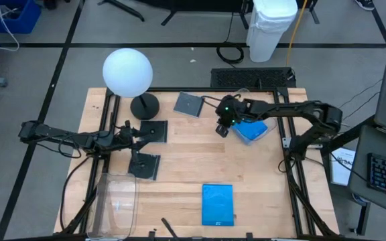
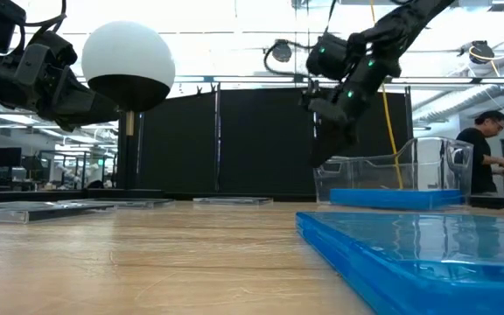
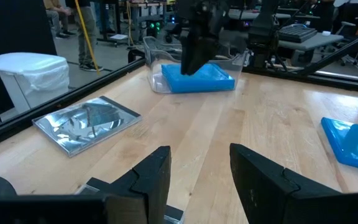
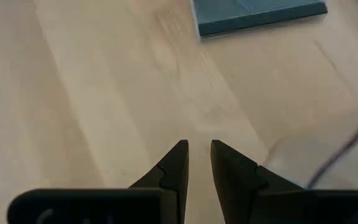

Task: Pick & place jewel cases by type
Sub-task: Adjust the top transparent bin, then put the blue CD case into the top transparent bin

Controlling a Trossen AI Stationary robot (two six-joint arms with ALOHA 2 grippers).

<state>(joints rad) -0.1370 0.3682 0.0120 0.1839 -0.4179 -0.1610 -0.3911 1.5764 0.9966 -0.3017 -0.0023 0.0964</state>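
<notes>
One blue jewel case (image 1: 252,130) lies in a clear bin (image 2: 427,166) at the table's right. Another blue one (image 1: 218,204) lies flat near the front edge. A grey case (image 1: 189,104) lies at the far middle, and two dark cases (image 1: 154,130) (image 1: 145,165) lie flat at the left. My right gripper (image 1: 221,128) hangs above the table just left of the bin, slanting down; its fingers (image 4: 197,149) stand a narrow gap apart with nothing between them. My left gripper (image 3: 199,155) is open over the dark cases and holds nothing.
A white globe lamp (image 1: 127,70) on a black base (image 1: 144,106) stands at the far left. A second clear bin (image 1: 116,204) sits at the near left corner. Bare wood lies in the table's middle. A person (image 2: 484,140) is in the room beyond.
</notes>
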